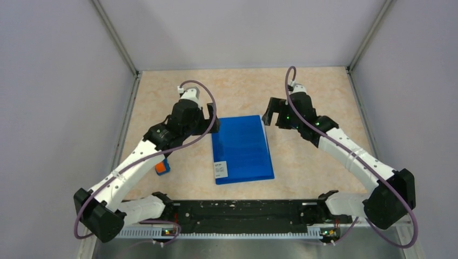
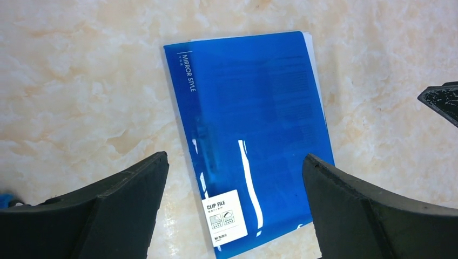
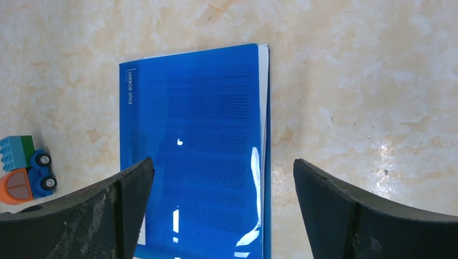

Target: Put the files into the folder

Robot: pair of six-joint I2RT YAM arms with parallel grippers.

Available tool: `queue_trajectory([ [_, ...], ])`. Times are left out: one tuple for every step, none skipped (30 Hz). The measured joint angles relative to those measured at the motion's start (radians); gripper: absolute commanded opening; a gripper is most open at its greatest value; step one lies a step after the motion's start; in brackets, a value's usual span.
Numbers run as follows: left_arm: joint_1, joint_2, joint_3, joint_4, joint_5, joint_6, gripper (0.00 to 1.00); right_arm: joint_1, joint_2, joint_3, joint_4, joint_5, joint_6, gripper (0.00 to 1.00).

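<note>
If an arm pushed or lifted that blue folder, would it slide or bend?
The blue folder would probably slide easily: its glossy cover shows glare streaks and lies flat on the smooth table. Lifted by one edge it would likely sag, being thin. The sheets peeking out its side might slip.

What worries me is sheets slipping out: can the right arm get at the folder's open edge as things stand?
Probably yes. The right tool hangs open above the table by the folder's far right corner, nothing lies between them, and the files' white edges show along that side.
</note>
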Motion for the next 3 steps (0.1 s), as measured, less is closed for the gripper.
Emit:
queue_trajectory([
  [0.000,0.000,-0.002,0.001,-0.002,0.000,0.98,0.000,0.001,0.000,0.001,0.000,0.000,0.99],
  [0.000,-0.002,-0.004,0.002,-0.002,0.000,0.98,0.000,0.003,0.000,0.003,0.000,0.000,0.99],
  [-0.001,-0.003,-0.006,0.002,-0.004,0.000,0.98,0.000,0.004,0.000,0.003,0.000,0.000,0.99],
])
